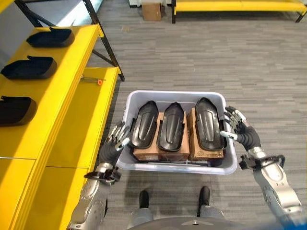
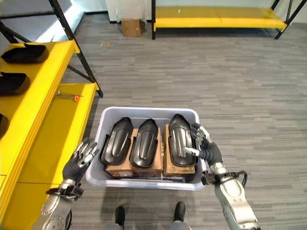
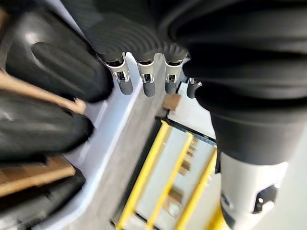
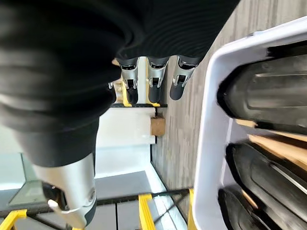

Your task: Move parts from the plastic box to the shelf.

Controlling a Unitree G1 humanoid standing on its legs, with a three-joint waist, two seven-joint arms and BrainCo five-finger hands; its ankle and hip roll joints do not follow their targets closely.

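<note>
- My left hand and right hand flank the plastic box on the floor, fingers relaxed and open.
- Three black parts lie inside it on cardboard.
- More sit on the yellow shelf.

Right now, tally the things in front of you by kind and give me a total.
Black parts in the plastic box: 3
Black parts on the yellow shelf: 3
Cardboard boxes under the parts: 2
Plastic box: 1
Total: 9
</note>
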